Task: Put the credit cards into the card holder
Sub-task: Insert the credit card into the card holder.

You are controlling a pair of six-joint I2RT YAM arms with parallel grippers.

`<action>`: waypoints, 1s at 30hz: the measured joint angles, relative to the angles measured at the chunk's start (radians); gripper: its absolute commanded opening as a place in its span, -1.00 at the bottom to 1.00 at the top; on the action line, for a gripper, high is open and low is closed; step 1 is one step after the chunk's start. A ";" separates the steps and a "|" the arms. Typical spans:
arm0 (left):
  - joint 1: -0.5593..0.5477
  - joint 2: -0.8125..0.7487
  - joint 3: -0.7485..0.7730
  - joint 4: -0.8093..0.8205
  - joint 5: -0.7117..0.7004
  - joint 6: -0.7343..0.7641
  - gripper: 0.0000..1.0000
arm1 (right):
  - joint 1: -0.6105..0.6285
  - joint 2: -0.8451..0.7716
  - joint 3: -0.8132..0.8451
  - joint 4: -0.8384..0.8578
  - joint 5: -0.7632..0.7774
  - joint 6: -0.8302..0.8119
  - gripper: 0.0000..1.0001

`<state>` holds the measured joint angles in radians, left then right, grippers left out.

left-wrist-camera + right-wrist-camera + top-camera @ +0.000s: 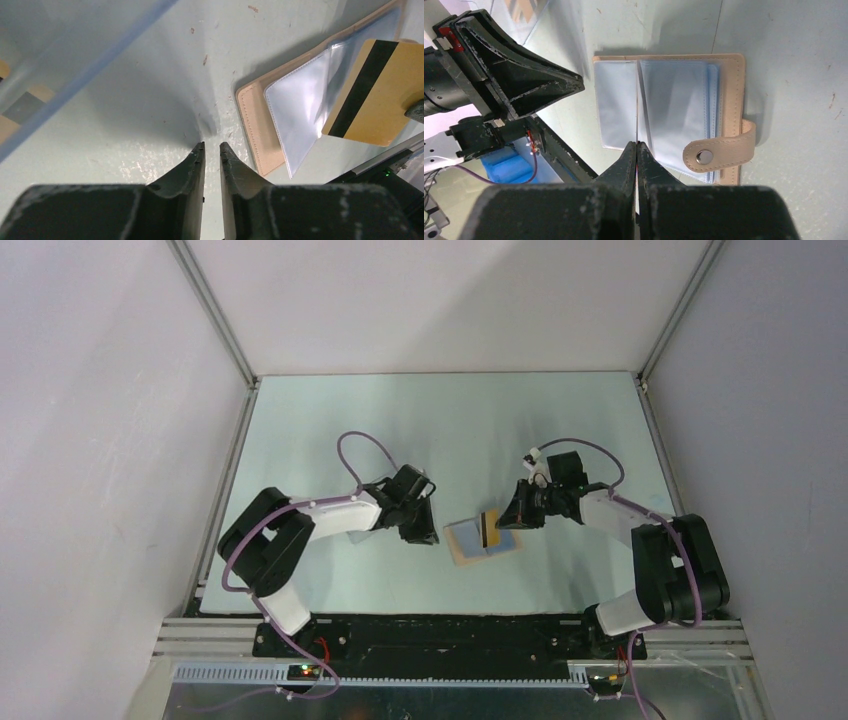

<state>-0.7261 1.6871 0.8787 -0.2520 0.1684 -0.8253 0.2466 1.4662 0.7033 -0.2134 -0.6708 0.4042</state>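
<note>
The card holder point(462, 546) lies open on the table between the arms, tan with pale blue clear pockets point(674, 100) and a snap strap point(719, 152). My right gripper point(637, 144) is shut on an orange-yellow credit card point(372, 92) with a black stripe. It holds the card on edge above the pockets, near the holder's fold. In the right wrist view the card is only a thin line. My left gripper point(212, 145) hovers low over bare table just left of the holder point(255, 130), its jaws a narrow gap apart with nothing between them.
A clear plastic box point(75, 60) stands to the left of my left gripper, with blurred orange shapes showing through it. The black frame rail point(450, 625) runs along the table's near edge. Grey walls close in the left, right and far sides.
</note>
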 measured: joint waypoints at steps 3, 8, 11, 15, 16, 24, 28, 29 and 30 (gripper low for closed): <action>-0.005 0.000 0.010 -0.022 0.006 0.014 -0.54 | 0.000 0.001 0.006 -0.007 0.012 -0.017 -1.00; -0.014 0.000 0.037 -0.055 0.026 0.023 -0.56 | -0.005 0.004 0.018 -0.033 0.045 -0.047 -1.00; -0.027 -0.002 0.062 -0.059 0.032 0.023 -0.55 | -0.011 0.003 0.027 -0.057 0.062 -0.063 -1.00; -0.043 -0.005 0.090 -0.060 0.043 0.023 -0.54 | -0.014 0.003 0.040 -0.073 0.077 -0.076 -1.00; -0.047 -0.005 0.098 -0.061 0.045 0.022 -0.53 | -0.014 0.003 0.042 -0.073 0.077 -0.077 -1.00; -0.064 0.007 0.117 -0.061 0.046 0.020 -0.52 | 0.013 0.038 0.051 -0.061 0.076 -0.082 -1.00; -0.066 0.042 0.116 -0.061 0.045 0.015 -0.54 | 0.026 0.067 0.051 -0.044 0.072 -0.079 -1.00; -0.066 0.050 0.114 -0.061 0.045 0.014 -0.54 | 0.029 0.074 0.051 -0.041 0.071 -0.078 -1.00; -0.066 0.055 0.111 -0.062 0.045 0.014 -0.54 | 0.031 0.080 0.051 -0.040 0.070 -0.076 -1.00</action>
<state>-0.7925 1.7424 0.9901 -0.3141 0.2131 -0.8112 0.2771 1.5463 0.7547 -0.2531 -0.6010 0.3279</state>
